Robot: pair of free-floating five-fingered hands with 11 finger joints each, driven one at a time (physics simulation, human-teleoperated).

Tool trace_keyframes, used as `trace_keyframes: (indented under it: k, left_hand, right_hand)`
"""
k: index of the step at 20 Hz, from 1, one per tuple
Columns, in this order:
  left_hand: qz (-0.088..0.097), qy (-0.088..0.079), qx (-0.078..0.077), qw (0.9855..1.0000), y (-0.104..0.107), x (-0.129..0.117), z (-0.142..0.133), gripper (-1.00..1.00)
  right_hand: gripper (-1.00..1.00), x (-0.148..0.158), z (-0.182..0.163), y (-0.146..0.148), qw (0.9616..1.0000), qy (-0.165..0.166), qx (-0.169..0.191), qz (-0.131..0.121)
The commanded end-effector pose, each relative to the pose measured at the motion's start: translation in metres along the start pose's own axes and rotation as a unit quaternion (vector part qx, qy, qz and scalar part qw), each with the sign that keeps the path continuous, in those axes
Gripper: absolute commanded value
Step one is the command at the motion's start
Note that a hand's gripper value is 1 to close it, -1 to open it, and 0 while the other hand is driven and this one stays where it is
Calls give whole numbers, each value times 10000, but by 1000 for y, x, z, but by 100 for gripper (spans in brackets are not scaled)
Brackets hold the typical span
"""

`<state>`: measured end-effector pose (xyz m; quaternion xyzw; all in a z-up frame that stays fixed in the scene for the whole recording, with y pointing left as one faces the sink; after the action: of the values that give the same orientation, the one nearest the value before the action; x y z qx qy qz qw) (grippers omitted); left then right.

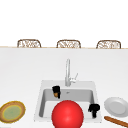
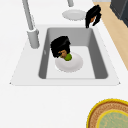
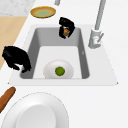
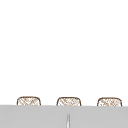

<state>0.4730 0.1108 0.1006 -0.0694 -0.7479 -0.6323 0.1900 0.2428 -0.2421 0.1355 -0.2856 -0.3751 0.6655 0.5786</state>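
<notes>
Gripping a small brown object (image 3: 66, 32) in curled fingers, the left hand (image 1: 56, 91) hangs over the sink (image 3: 35, 50), above the white plate (image 3: 50, 72) carrying a green fruit (image 3: 59, 71). Fingers curled and empty, the right hand (image 1: 94, 109) hovers at the basin's edge.

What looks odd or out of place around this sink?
A big red ball fills the foreground in the front view, in front of the sink. In the right side view the basin holds a white plate with a small green fruit, and no such ball.
</notes>
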Motion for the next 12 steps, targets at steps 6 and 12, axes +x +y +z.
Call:
trace_keyframes:
  k: [6, 12]
  left_hand:
    - [254, 46, -40, 9997, 55, 25, 48, 100]
    - [266, 71, -32, 9996, 86, 32, 88, 100]
  right_hand:
    - [0, 0, 0, 0, 10000, 0, 0, 0]
    - [0, 0, 0, 0, 10000, 0, 0, 0]
